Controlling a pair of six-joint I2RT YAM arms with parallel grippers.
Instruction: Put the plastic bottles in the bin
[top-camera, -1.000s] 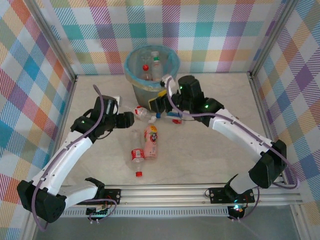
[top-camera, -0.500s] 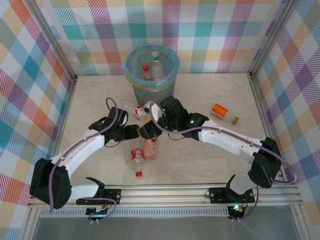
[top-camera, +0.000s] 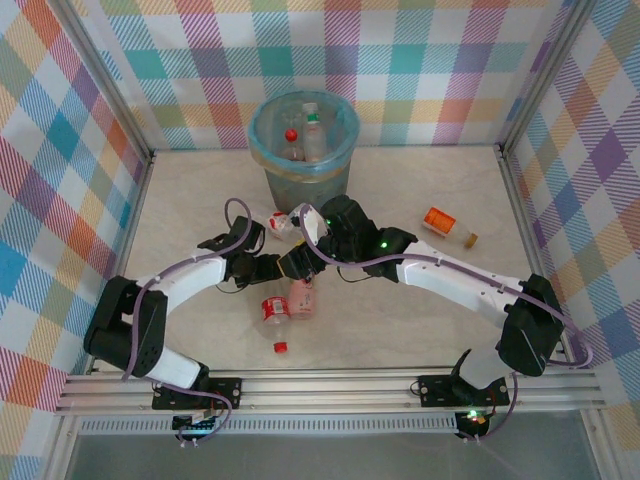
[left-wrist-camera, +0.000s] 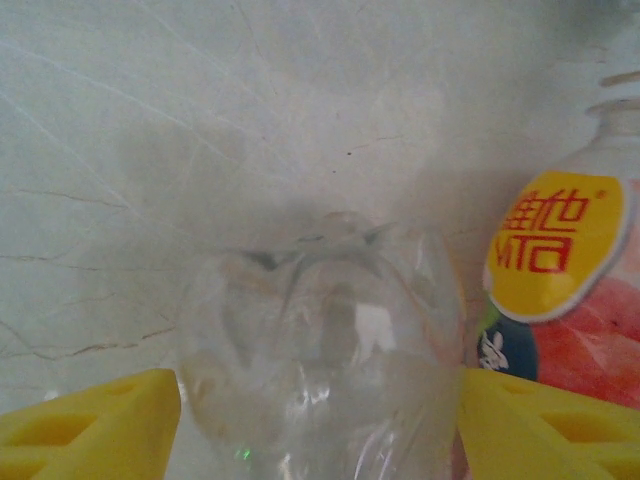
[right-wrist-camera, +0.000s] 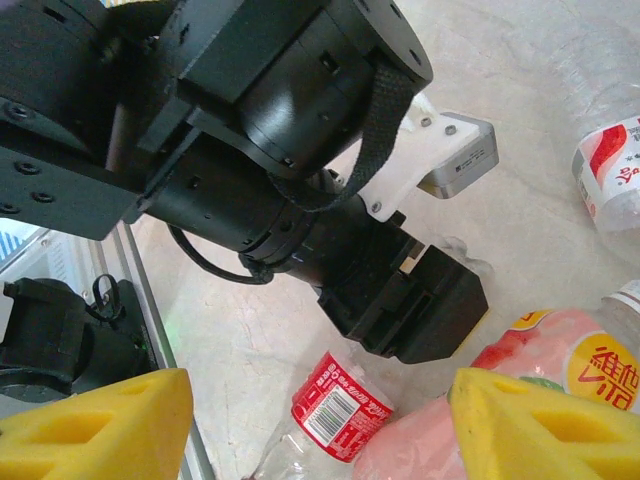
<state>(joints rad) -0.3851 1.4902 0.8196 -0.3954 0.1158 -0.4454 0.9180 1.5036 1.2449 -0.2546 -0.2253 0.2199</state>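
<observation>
A clear bottle with a red label (top-camera: 274, 311) lies on the table beside a pink bottle (top-camera: 303, 296). My left gripper (top-camera: 268, 270) is low over the clear bottle's base. In the left wrist view its yellow fingers (left-wrist-camera: 100, 425) stand open on either side of that base (left-wrist-camera: 320, 330), close to its walls, and the bottle rests on the table. My right gripper (top-camera: 293, 263) is open well above both bottles. One of its fingers (right-wrist-camera: 545, 425) is over the pink bottle (right-wrist-camera: 520, 370), with the red label (right-wrist-camera: 340, 405) in the gap. The bin (top-camera: 257, 132) stands behind with bottles in it.
A small bottle with a red-and-white label (top-camera: 281, 222) lies in front of the bin. An orange bottle (top-camera: 447, 226) lies at the right. The clear bottle's red cap (top-camera: 279, 347) sits near the front rail. The right gripper is well above the left one.
The right arm came down from beside the bin to well above the pink bottle, uncovering the orange bottle. The left gripper swung right and down onto the clear bottle's base. No bottle moved.
</observation>
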